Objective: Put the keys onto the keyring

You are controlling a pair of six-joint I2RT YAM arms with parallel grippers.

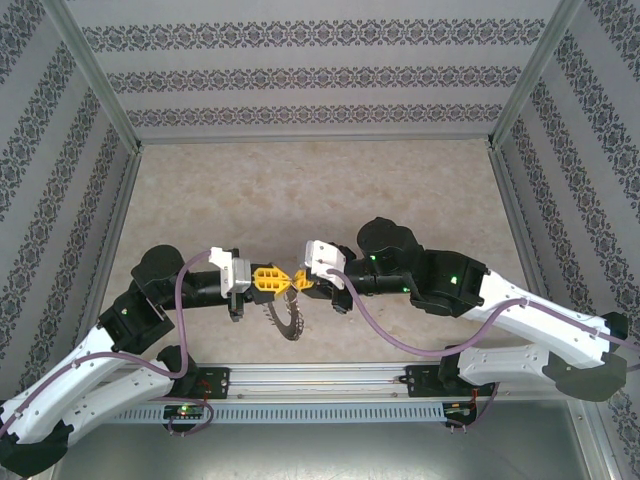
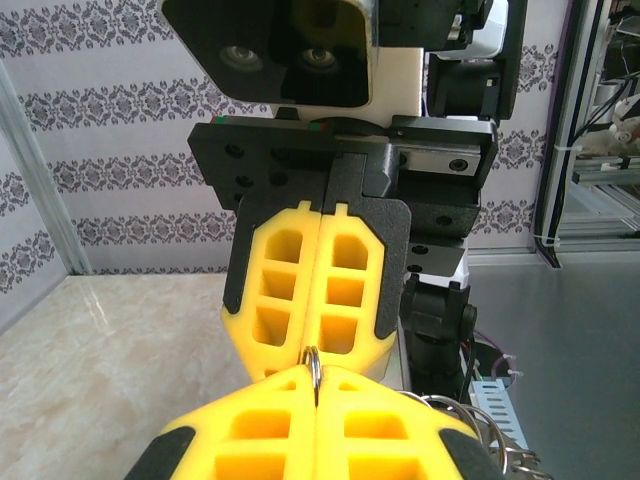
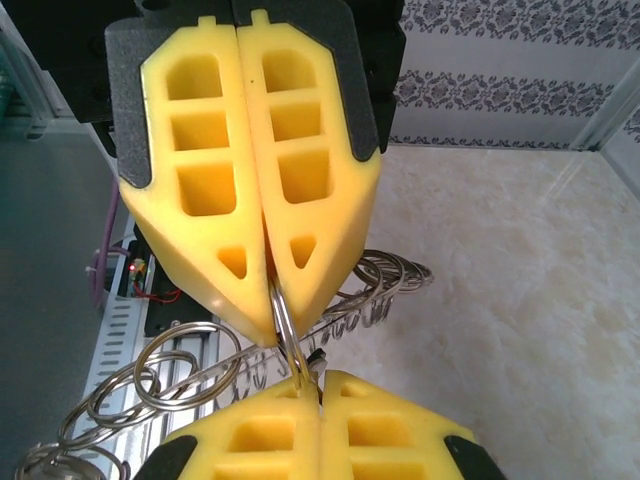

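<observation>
Left gripper (image 1: 281,281): clamping a wire loop (image 3: 284,318) of the keyring (image 1: 286,322) | right gripper (image 1: 299,281): pinching the same loop, meeting tip to tip | keyring: hanging at the grippers' 6 o'clock, near the table's (image 1: 300,190) 6 o'clock edge

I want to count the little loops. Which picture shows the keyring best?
The right wrist view: the keyring fans its wire loops out big and clear. The top view shows it tiny. The left wrist view shows one pinched loop and a few more at the corner.
</observation>
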